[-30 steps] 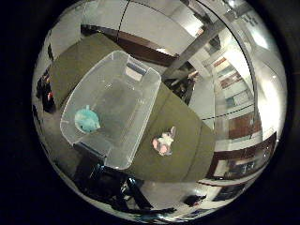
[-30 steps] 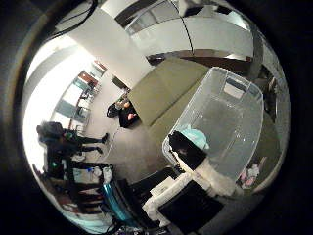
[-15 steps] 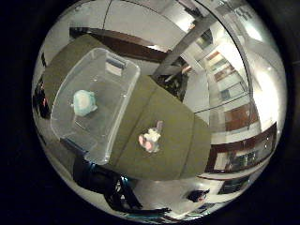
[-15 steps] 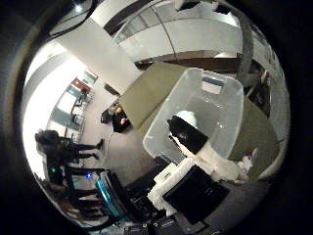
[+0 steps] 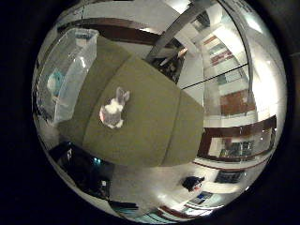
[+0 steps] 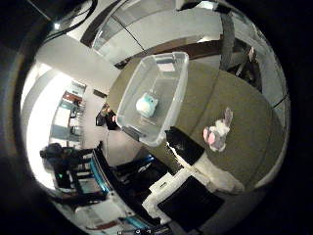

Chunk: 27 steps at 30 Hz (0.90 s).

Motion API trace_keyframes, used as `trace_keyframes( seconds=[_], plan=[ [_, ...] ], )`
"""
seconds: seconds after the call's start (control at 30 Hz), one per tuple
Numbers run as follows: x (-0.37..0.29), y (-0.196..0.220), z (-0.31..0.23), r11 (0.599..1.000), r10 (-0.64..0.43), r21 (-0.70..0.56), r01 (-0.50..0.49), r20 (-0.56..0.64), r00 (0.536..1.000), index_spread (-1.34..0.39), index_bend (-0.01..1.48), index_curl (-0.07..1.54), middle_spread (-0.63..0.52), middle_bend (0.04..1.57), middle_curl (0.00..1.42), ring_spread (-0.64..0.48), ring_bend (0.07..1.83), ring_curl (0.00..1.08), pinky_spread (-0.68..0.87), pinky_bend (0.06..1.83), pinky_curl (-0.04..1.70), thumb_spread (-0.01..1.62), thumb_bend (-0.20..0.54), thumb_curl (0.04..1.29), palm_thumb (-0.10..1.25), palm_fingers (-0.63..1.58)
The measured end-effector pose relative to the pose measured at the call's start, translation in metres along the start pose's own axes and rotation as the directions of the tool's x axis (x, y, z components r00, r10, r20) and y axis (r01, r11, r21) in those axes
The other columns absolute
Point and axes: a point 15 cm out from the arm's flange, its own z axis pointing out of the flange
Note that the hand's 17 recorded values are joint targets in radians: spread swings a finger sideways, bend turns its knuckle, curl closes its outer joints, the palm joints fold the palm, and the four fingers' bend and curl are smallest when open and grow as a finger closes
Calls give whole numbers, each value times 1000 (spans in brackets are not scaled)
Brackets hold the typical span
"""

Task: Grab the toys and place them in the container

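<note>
**Camera swung from bin toward rabbit toy**

Robot hand: one black-tipped finger shows extended, nothing held; the rest is cut off. Since 1.0 s ago the grey-and-white plush rabbit has moved to mid-view, so probably next pick; it lies mid olive-green tabletop. Teal round plush sits inside clear plastic container at tabletop's edge.

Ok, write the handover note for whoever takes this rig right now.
Hand: holds nothing; fingers only partly in view, so open or shut is unclear.
Clear container: on the olive table, near one end.
Teal plush toy: already inside the container.
Pink and grey bunny toy: lying on the table outside the container, untouched.
Done: one toy in. Left: pick up the bunny and put it in the container.
</note>
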Motion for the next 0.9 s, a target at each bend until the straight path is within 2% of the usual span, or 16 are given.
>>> trace_keyframes(
  seconds=[0.3, 0.67, 0.77, 0.9],
  plan=[
    [43, 47, 60, 994, -44, -101, 43, -7, 999, -408, 175, 311, -40, 188, 313, 109, 292, 233, 291, 574, 74, 1077, -21, 337, 636, 123],
    [49, 47, 145, 976, -200, -105, 191, -82, 976, -421, 176, 310, -52, 186, 306, 101, 287, 250, 287, 557, 80, 1018, -16, 368, 753, 122],
    [48, 36, 169, 963, -256, -109, 247, -77, 964, -425, 175, 310, -51, 186, 304, 96, 286, 253, 287, 554, 82, 987, -16, 399, 824, 121],
    [51, 30, 193, 942, -321, -124, 311, -68, 945, -442, 181, 313, -42, 184, 301, 108, 271, 252, 284, 549, 86, 960, -23, 434, 838, 100]
  ],
)
